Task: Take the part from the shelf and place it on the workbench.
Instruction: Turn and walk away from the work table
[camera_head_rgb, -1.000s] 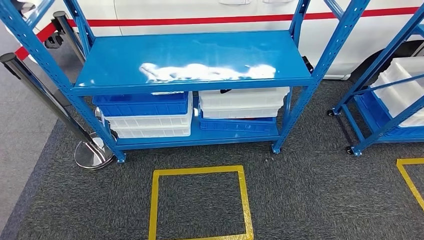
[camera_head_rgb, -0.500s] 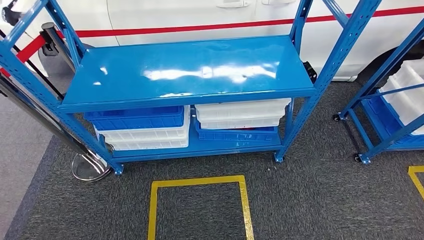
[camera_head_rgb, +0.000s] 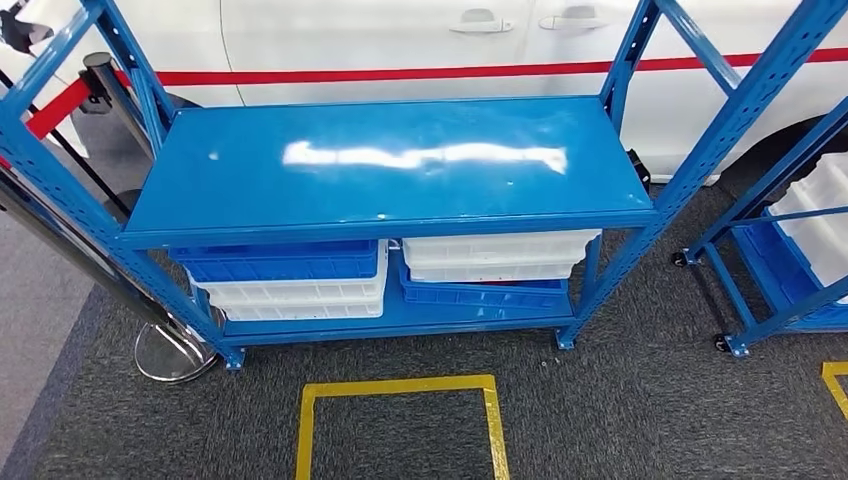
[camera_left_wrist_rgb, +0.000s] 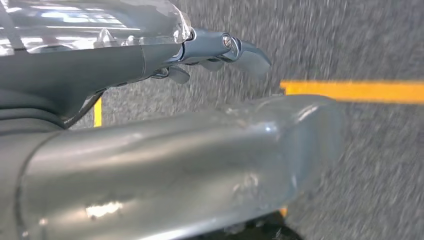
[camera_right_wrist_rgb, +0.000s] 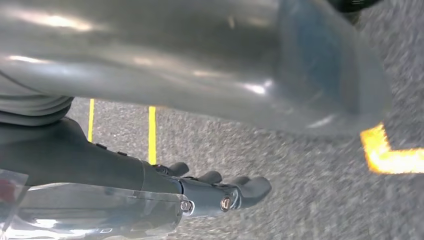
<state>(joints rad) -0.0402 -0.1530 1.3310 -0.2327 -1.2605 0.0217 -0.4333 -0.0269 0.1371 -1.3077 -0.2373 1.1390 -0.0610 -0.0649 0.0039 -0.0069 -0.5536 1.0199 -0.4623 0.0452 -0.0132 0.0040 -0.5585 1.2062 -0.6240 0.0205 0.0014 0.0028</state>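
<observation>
My left hand (camera_left_wrist_rgb: 165, 145) hangs over grey carpet (camera_left_wrist_rgb: 380, 45), fingers (camera_left_wrist_rgb: 225, 47) stretched out, holding nothing. My right hand (camera_right_wrist_rgb: 165, 75) likewise hangs released, fingers (camera_right_wrist_rgb: 235, 190) extended. From my head, the blue shelf (camera_head_rgb: 390, 170) stands ahead with stacked bins (camera_head_rgb: 290, 280) beneath; I cannot tell where the part is.
</observation>
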